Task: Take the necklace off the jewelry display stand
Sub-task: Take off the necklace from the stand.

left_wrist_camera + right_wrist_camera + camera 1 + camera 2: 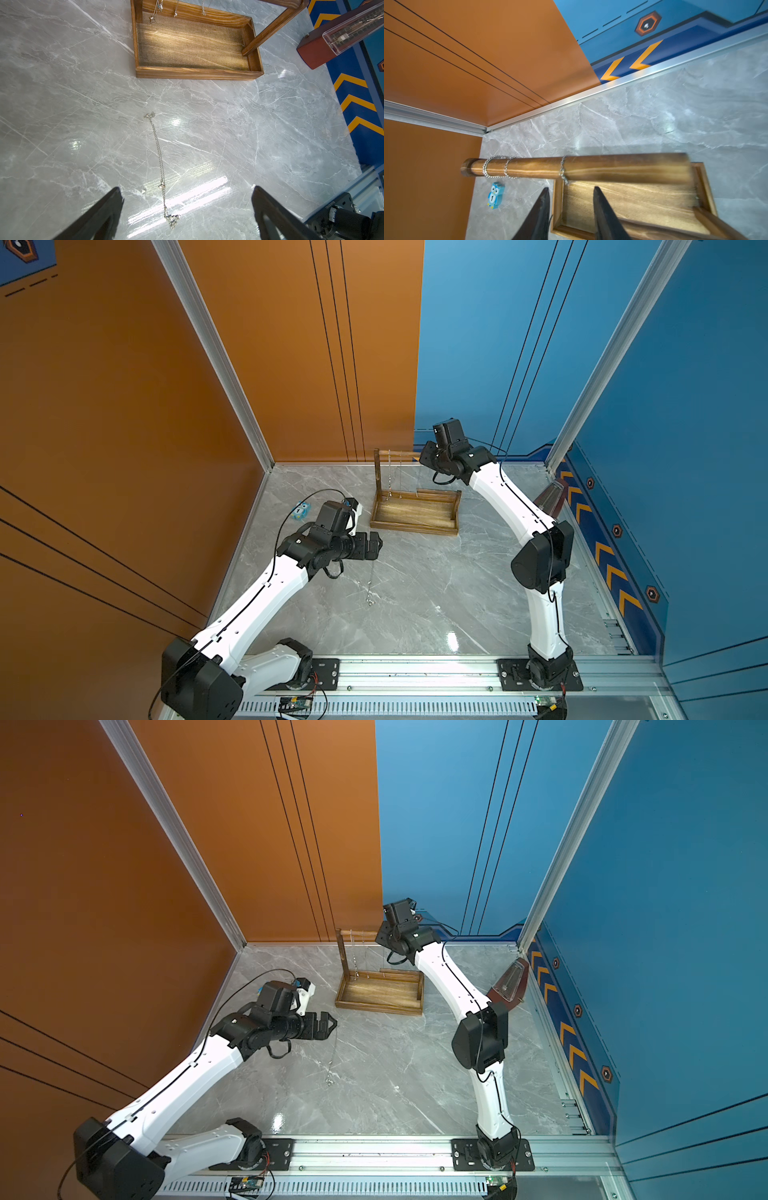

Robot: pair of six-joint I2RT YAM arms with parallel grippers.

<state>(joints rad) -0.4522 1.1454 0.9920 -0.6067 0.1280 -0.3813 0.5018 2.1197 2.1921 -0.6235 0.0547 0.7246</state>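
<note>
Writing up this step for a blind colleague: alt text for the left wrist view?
A silver necklace lies stretched out on the grey marble table, between the wide-open jaws. Beyond it sits the wooden jewelry stand, more necklaces hanging over its tray, a dark red metronome off to one side.

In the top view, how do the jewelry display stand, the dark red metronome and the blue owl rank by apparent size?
1. jewelry display stand.
2. metronome, though the right arm hides part of it.
3. blue owl, clearly smallest.

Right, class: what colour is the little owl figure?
The owl figure is light blue; best seen in the right wrist view.
</note>
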